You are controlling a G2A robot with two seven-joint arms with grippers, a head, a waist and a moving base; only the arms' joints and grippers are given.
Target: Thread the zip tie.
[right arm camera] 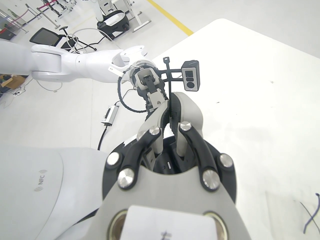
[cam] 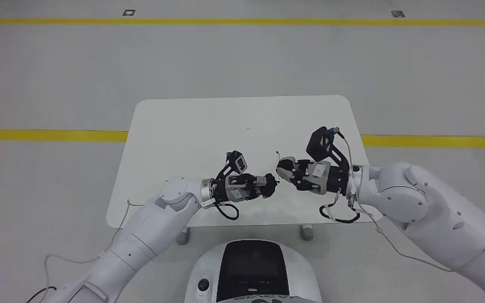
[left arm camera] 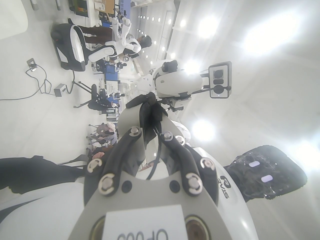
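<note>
Top view: right claw (cam: 281, 171) pinching zip tie (right arm camera: 170, 88) faces closed left claw (cam: 270, 184) above table (cam: 227, 129).

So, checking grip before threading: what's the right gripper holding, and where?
The zip tie, pinched by the right gripper along its strap, head end free.

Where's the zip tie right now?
In the right wrist view the zip tie stands pinched in the right tool, close beside the left tool, over the table's near side.
</note>
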